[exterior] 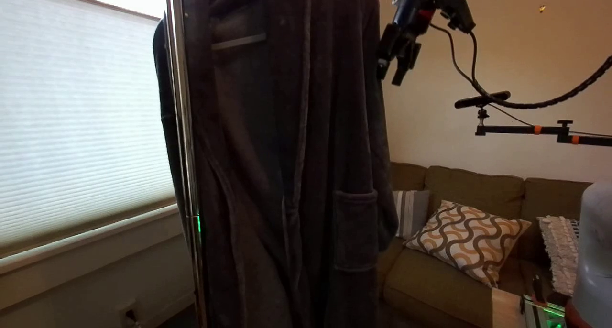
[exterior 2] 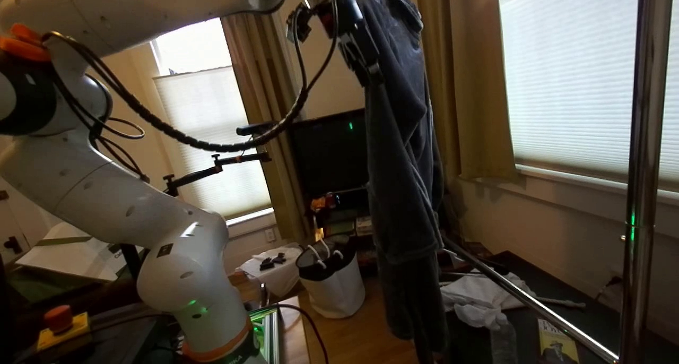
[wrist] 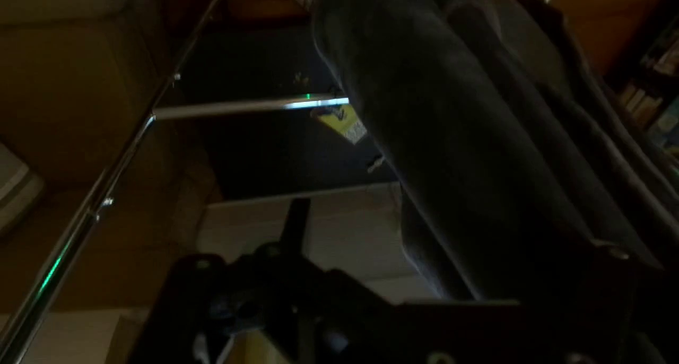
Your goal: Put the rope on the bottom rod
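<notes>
The robe is a long dark charcoal plush robe (exterior: 330, 141); it hangs upright on a white hanger (exterior: 239, 42) and also shows in an exterior view (exterior 2: 400, 194). In the wrist view the robe (wrist: 456, 120) fills the right side. My gripper (exterior: 390, 74) is beside the robe's shoulder and upper sleeve, its fingers apart with wall visible between them. In an exterior view the gripper (exterior 2: 374, 78) overlaps the robe; I cannot tell if it touches. The bottom rod (exterior 2: 530, 297) is a low chrome bar; it also shows in the wrist view (wrist: 233, 109), partly hidden by the robe.
A chrome upright pole (exterior: 180, 108) stands in front of the robe's edge. A black camera arm (exterior: 516, 129) reaches in from the side. Below the rod lie white cloth (exterior 2: 480, 295) and a yellow book (exterior 2: 557, 343). A white basket (exterior 2: 334, 289) stands behind.
</notes>
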Robot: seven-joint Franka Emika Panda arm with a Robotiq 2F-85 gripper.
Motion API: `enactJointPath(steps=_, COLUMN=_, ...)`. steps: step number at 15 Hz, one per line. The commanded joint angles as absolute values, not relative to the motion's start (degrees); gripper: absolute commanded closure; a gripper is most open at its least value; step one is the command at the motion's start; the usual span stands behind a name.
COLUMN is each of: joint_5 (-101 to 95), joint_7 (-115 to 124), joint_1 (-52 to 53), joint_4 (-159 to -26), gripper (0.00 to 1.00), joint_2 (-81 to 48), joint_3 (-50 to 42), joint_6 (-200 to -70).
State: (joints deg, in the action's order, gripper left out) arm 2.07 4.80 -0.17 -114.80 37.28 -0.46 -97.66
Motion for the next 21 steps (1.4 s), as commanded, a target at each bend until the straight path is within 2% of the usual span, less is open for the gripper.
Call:
enactJointPath(steps=1, joint_5=0.87, joint_7=9.07, joint_1=-2.49, joint_4=-100.45, gripper=0.0, joint_2=31.08, joint_3=-0.57, joint_6=-99.89)
enactJointPath(steps=3, joint_5=0.45, joint_7=11.31, joint_1=-4.92, joint_4=-93.85, gripper=0.0, joint_2=28.29, joint_3=-1.85, joint_6=-100.43)
enactJointPath(steps=4, joint_5=1.26, joint_7=9.11, joint_1=-3.29, joint_4=-100.42, gripper=0.0, joint_2=32.6, joint_3=-0.83, joint_6=-100.41)
enactJointPath(steps=7, joint_5=1.11, joint_7=9.63, joint_1=-4.86, joint_4=-94.75, gripper=0.0, joint_2=29.14, joint_3=-2.21, joint_6=-100.58)
enactJointPath(steps=14, joint_5=1.25, joint_7=11.69, joint_1=-5.46, joint_4=-92.98, gripper=0.0, joint_2=27.14, joint_3=-2.25, joint_6=-101.82)
enactJointPath(steps=18, joint_5=1.96, joint_7=13.36, joint_1=-8.52, joint_4=-83.27, gripper=0.0, joint_2=21.78, joint_3=-7.89, joint_6=-106.27)
enactJointPath(steps=21, joint_5=1.74, joint_7=-0.74, joint_1=-7.76, joint_4=-74.56, gripper=0.0, joint_2=16.25, joint_3=-13.57, joint_6=-106.76)
